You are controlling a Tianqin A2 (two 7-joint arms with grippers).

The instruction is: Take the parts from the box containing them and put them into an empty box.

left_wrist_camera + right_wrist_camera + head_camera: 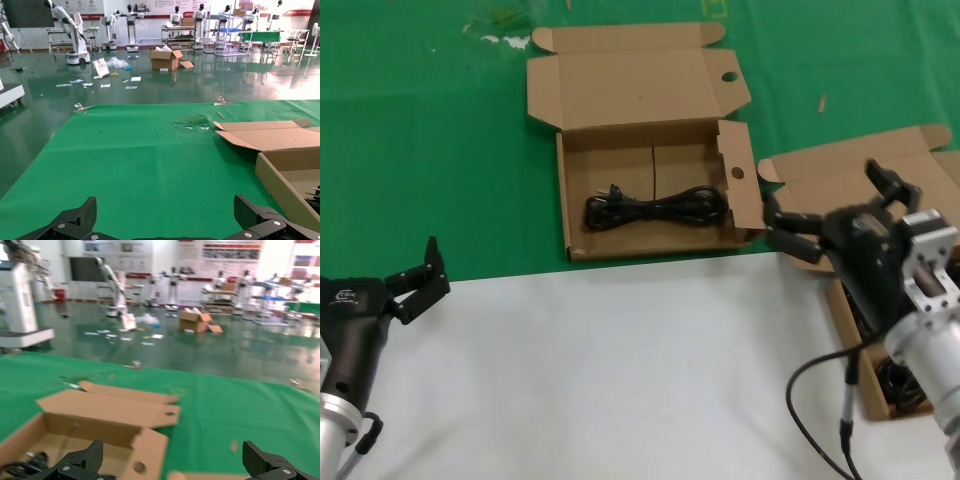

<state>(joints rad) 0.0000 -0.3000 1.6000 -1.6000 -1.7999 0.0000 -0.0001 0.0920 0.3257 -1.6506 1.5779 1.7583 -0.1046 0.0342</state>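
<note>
Cord bundle (655, 209), black, coiled long, plug at one end, lies in the punched-hole cardboard box (582, 250) at our worktop's centre, on green cloth (420, 150); a white sheet (590, 370) covers the near part. Plain-lidded box (820, 165) sits to the right, more black cord (895, 385) inside. Right pincer (825, 215) hovers released between both boxes; left pincer (418, 277) released, parked near-left. Beyond: glossy green floor (150, 80), white robots on stands (70, 30).

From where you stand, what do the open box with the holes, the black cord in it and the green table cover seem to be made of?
Box: brown corrugated cardboard, matt, with creased folds and raw cut edges. Cord: likely rubber or plastic sheathing, black with a slight sheen, bending softly into a bundle. Green cover: probably felt or cloth, dull and flat, though the weave cannot be made out.
</note>
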